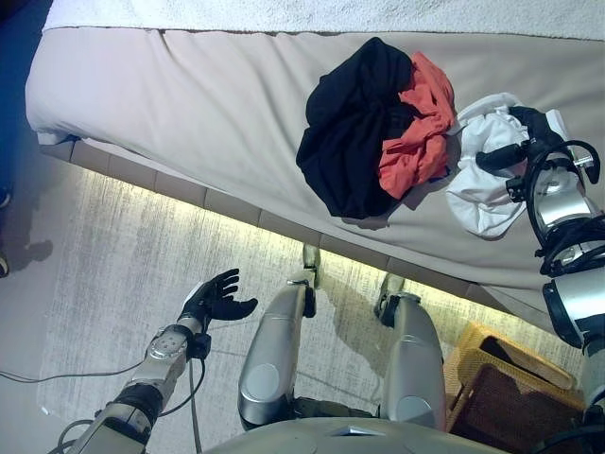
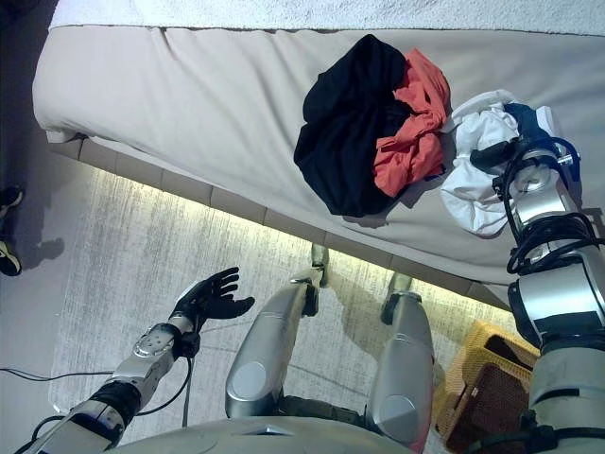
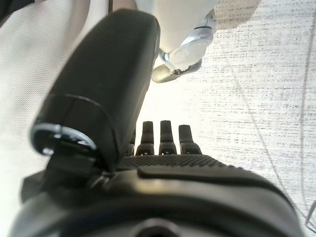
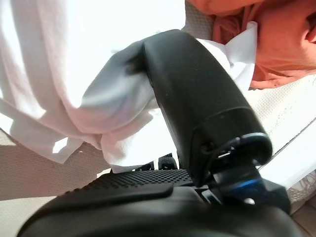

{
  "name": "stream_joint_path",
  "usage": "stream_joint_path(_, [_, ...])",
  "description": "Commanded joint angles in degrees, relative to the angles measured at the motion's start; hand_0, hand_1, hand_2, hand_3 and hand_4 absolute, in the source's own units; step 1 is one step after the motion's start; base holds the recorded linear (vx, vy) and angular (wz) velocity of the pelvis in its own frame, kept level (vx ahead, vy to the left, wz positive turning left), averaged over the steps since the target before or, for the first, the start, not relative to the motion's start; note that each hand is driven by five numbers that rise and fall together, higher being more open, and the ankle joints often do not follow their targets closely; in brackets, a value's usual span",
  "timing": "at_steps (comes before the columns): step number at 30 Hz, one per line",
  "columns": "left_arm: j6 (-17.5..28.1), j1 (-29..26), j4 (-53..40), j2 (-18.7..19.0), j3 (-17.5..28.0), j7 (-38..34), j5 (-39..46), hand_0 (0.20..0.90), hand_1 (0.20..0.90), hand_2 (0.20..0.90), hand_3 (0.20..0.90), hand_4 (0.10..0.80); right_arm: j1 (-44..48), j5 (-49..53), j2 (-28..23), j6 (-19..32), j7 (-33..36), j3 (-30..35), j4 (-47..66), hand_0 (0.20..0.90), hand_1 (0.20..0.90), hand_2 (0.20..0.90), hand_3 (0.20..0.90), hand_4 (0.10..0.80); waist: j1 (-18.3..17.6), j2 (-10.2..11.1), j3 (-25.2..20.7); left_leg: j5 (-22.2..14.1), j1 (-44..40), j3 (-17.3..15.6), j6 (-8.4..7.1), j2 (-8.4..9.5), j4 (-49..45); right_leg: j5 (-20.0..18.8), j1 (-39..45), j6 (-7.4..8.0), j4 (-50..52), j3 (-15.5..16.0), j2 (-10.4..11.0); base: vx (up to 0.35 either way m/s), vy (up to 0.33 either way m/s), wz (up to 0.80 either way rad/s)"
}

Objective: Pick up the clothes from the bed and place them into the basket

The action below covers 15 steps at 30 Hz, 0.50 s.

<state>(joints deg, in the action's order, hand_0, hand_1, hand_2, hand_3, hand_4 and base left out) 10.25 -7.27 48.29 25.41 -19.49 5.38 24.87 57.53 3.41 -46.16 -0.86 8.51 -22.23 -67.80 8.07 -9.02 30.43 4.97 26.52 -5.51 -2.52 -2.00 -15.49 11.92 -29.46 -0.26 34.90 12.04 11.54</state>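
Observation:
A pile of clothes lies near the bed's (image 1: 189, 104) front edge: a black garment (image 1: 354, 123), a red-orange one (image 1: 421, 123) against it, and a white one (image 1: 482, 194) at the right. My right hand (image 1: 529, 137) rests on the white garment. In the right wrist view its thumb (image 4: 197, 94) presses into the bunched white cloth (image 4: 74, 74), with the orange garment (image 4: 276, 34) just beyond. The wicker basket (image 1: 477, 333) stands on the floor at the lower right. My left hand (image 1: 216, 298) hangs open and empty over the rug, away from the bed.
A pale woven rug (image 1: 113, 274) covers the floor between me and the bed. A light strip runs under the bed's edge. A white towel-like cover (image 1: 284, 14) lies along the far side of the mattress. A shoe (image 2: 8, 255) shows at the far left.

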Motion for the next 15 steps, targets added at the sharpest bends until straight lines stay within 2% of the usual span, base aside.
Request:
stream_joint_path(1, [1.95,3.43,1.16,0.7,-1.23,-0.63,1.94,0.9,0.9,0.9,0.9,0.8,0.47,0.73,-2.13,1.02,1.97,-1.91,-1.11,0.3,0.3,0.3,0.2,0.1,0.68,-2.19,-4.08,-3.27,3.37,0.46,0.28,0.82,-4.22,-4.62,-0.06,-0.63,-7.27,2.33,-2.37,0.0,0.0,0.0])
stream_joint_path(7, [2.16,4.23,-0.04,0.86,-1.18,-0.42,1.42,0.9,0.9,0.9,0.9,0.8,-2.49,1.89,-2.56,1.38,6.01,1.09,-0.44,0.3,0.3,0.3,0.2,0.1,0.6,-1.12,-4.57,-3.78,-0.06,0.72,0.11,0.61,-2.65,-4.99,3.95,-0.54,-10.1,3.14,-2.81,0.02,-0.012,0.06])
stream_joint_path(11, [2.34,5.0,-0.55,0.96,-1.16,-0.55,0.31,0.9,0.9,0.9,0.9,0.8,-6.6,4.14,-2.67,2.1,6.9,5.05,-0.08,0.3,0.3,0.3,0.2,0.1,0.53,0.62,-5.97,-4.12,-3.32,0.64,-0.07,0.19,-0.76,-5.84,8.13,0.03,-13.53,3.72,-3.2,0.018,-0.05,-0.01])
stream_joint_path(12, [2.37,5.16,-0.54,0.88,-1.11,-0.78,-0.2,0.9,0.9,0.9,0.9,0.8,-8.14,5.26,-2.63,2.64,6.94,6.18,0.04,0.3,0.3,0.3,0.2,0.1,0.52,1.12,-6.3,-2.51,-3.95,0.05,0.36,-0.1,0.49,-7.82,9.24,-0.25,-15.47,4.72,-3.19,-0.055,-0.044,0.04])
stream_joint_path(15, [3.36,5.87,0.17,0.6,-1.04,-0.5,-1.59,0.9,0.9,0.9,0.9,0.8,-12.53,10.29,-1.94,4.98,6.69,9.29,0.45,0.3,0.3,0.3,0.2,0.1,0.32,2.49,-7.45,-2.53,-6.78,-0.22,0.14,-0.53,2.68,-8.35,12.44,0.36,-17.98,5.11,-3.47,0.006,-0.058,0.03])
